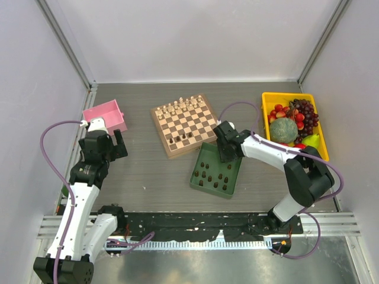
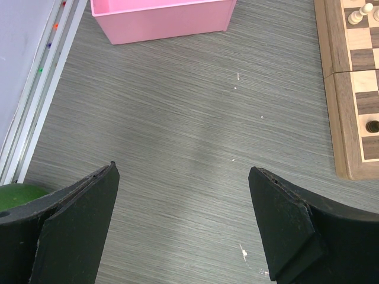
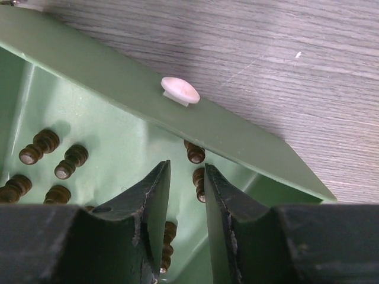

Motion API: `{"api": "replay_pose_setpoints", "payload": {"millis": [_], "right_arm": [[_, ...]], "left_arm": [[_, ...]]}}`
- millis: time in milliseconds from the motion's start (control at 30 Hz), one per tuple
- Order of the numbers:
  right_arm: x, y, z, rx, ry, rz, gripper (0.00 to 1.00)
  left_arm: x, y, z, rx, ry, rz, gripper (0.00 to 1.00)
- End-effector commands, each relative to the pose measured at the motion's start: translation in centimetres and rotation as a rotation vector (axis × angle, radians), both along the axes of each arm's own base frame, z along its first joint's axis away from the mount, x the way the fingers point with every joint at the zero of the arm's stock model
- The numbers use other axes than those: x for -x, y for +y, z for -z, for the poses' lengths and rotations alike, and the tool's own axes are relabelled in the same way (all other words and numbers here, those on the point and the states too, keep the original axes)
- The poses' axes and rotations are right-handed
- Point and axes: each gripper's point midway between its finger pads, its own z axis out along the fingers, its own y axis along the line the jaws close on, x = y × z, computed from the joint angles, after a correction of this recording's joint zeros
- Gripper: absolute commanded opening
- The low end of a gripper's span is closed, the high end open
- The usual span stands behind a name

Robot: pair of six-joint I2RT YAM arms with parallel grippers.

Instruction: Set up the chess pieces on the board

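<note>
Grey wood-grain tabletop [image 1: 148, 171] is seen beneath both arms. Most dark brown chess pieces [image 1: 211, 177] are found lying in the green tray [image 1: 207, 152], just beside the chessboard [image 1: 184, 125], on whose near rows a few are stood. The right gripper [image 3: 186, 171] is set low in the tray's corner, its fingers narrowly parted above two pieces. The left gripper [image 2: 183, 195] is held widely spread over bare table, near a pink bin [image 2: 160, 21].

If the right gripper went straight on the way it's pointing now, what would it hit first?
Probably the small dark brown wooden chess piece lying just beyond the right gripper, on the floor of the square green tray near its wall. Depth is unclear; it may touch tray floor first.
</note>
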Motion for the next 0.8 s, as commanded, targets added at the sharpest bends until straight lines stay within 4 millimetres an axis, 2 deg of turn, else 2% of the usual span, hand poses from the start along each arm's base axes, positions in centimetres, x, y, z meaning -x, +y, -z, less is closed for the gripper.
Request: {"api": "replay_pose_setpoints", "payload": {"millis": [0, 367, 767], "right_arm": [[-2.5, 1.0, -1.4, -0.034, -0.091, 0.005, 0.36], [-2.7, 0.3, -0.2, 0.021, -0.082, 0.011, 0.33], [-3.6, 1.2, -0.1, -0.001, -0.088, 0.01, 0.27]], "left_arm": [[-0.5, 0.1, -0.9, 0.0, -0.034, 0.0, 0.99], [-0.6, 0.0, -0.7, 0.0, -0.026, 0.005, 0.99], [-0.6, 0.0, -0.5, 0.003, -0.02, 0.006, 0.99]]}}
